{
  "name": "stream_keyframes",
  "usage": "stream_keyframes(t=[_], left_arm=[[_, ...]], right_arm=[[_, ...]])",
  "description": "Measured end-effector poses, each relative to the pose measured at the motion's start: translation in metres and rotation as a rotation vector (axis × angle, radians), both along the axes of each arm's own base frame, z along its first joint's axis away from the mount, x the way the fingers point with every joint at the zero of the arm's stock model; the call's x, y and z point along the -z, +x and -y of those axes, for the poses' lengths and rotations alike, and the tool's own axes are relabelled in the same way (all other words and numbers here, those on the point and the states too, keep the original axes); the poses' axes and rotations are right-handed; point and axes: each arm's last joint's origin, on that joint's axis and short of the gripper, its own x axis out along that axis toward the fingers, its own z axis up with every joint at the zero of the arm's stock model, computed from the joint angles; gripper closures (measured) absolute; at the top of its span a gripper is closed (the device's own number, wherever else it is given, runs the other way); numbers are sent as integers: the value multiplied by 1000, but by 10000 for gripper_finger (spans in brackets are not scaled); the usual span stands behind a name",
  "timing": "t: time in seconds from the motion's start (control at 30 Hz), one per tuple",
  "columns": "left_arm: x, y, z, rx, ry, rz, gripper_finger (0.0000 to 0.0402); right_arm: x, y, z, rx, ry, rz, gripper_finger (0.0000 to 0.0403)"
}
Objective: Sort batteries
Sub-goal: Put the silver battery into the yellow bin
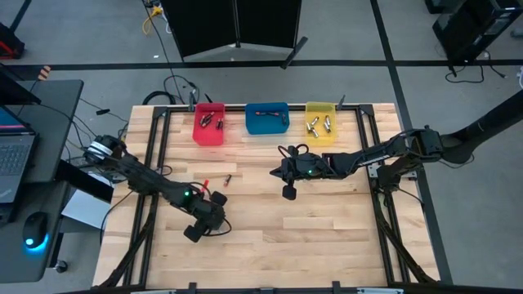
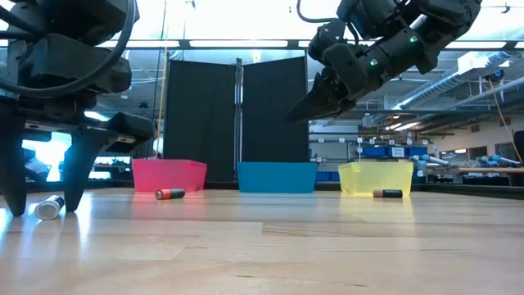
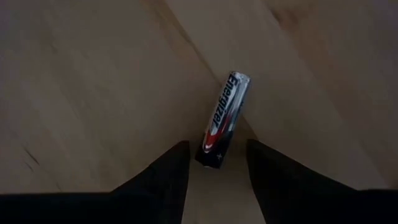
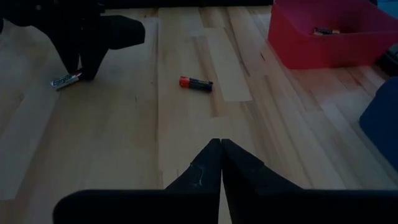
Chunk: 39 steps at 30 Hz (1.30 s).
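Observation:
A silver-and-black battery (image 3: 225, 112) lies flat on the wooden table near its front left. My left gripper (image 2: 47, 192) points down over it, open. Its two fingers (image 3: 168, 177) stand on either side of the battery's near end with a gap on each side. The low view shows that battery (image 2: 49, 207) on the wood between the fingertips. An orange-and-black battery (image 4: 196, 83) lies farther toward the red bin (image 1: 208, 124). Another dark battery (image 2: 387, 194) lies before the yellow bin (image 2: 377, 176). My right gripper (image 1: 288, 178) hangs shut above the table's middle.
Red, blue (image 1: 267, 118) and yellow (image 1: 320, 122) bins stand in a row at the table's far edge, and the red and yellow bins hold several batteries. Bare wood stretches between the two arms and along the near edge. A desk with a laptop (image 1: 16, 155) stands left of the table.

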Motion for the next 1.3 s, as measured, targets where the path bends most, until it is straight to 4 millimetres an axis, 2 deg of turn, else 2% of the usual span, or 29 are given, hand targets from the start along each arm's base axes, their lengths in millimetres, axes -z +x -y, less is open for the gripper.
stream_keyframes(t=[0.23,0.57,0.73,0.93,1.17,1.3], left_arm=[[0,1,0,-7,6,6,250],[0,2,2,23,-31,9,355],[0,0,1,-37,-47,-26,355],[-1,-7,-12,-178,-35,-59,355],[7,-23,-27,-344,-145,57,355],[15,-29,-35,-448,-200,174,355]], right_arm=[[0,0,1,2,0,-4,385],[0,0,1,3,0,-3,382],[0,0,1,3,-1,-3,387],[2,0,1,2,-3,-9,384],[4,1,1,10,21,-12,387],[13,6,1,9,25,-11,390]])
